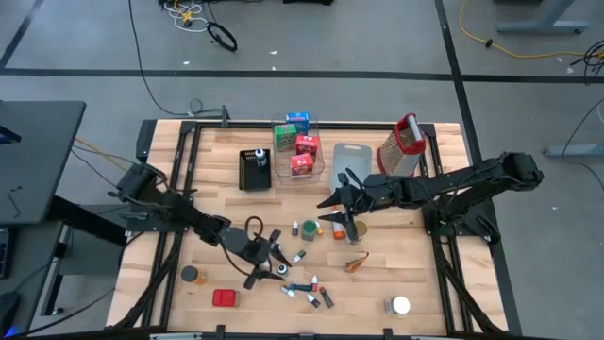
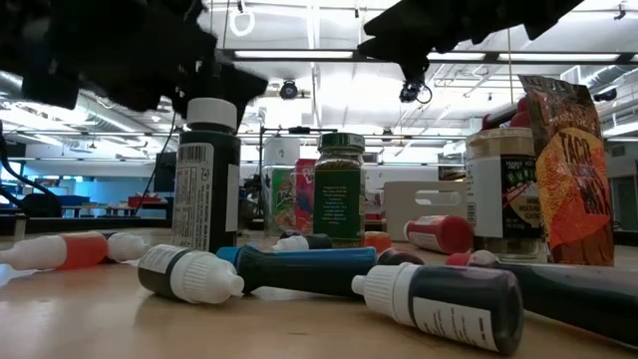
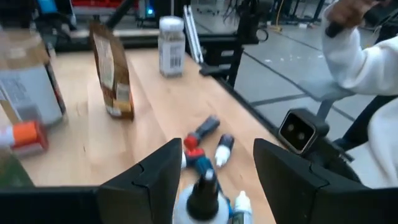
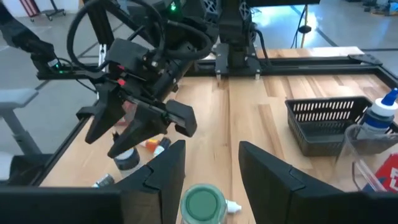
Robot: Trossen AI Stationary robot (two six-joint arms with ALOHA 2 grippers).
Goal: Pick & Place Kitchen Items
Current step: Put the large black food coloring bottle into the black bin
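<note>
Your left pincer (image 1: 269,253) hangs low over the bench front, fingers parted. Your right pincer (image 1: 342,210) reaches toward the middle, fingers likewise spread.

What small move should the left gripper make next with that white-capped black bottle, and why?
Probably lower a touch and close. In the left wrist view the left gripper has its fingers spread on either side of the upright white-capped black bottle, and a gap shows on each side, so nothing is gripped yet. The right gripper hangs open above a green-lidded jar.
</note>
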